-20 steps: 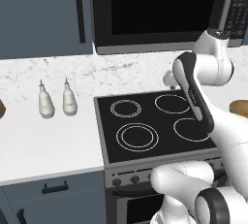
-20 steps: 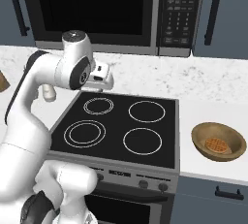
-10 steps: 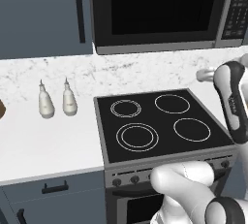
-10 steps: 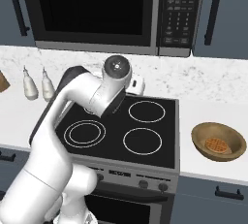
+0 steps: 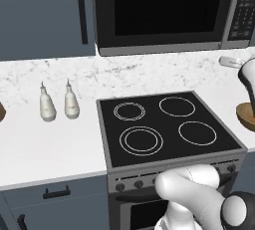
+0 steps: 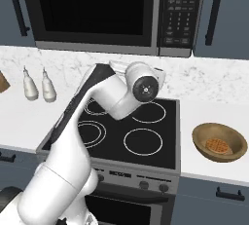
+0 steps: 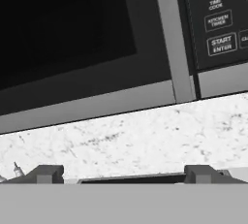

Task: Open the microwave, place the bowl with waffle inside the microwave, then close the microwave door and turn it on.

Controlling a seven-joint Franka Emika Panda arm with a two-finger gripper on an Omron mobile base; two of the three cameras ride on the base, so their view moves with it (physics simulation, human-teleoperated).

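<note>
The microwave (image 6: 97, 12) hangs above the stovetop, and its black glass door (image 5: 167, 7) is shut. In the hand view the door's lower right corner (image 7: 72, 39) and the keypad (image 7: 218, 19) with its START button fill the top. My gripper (image 7: 123, 174) is open wide and holds nothing; it faces the microwave's lower right from a short way off. The tan bowl (image 6: 219, 142) with a waffle (image 6: 217, 146) sits on the counter right of the stove, apart from the gripper. The arm (image 6: 116, 97) arches over the stovetop, hiding the fingers in the right base view.
A black stovetop (image 5: 164, 127) with white rings lies under the arm. Two white bottles (image 5: 47, 105) stand on the marble counter (image 5: 50, 144) at the left. Dark cabinet doors (image 6: 221, 9) flank the microwave. Oven knobs (image 6: 143, 184) line the stove's front.
The arm has swung rightward over the stovetop, and the hand has turned up toward the microwave's lower right corner. The bowl and bottles have not moved.
</note>
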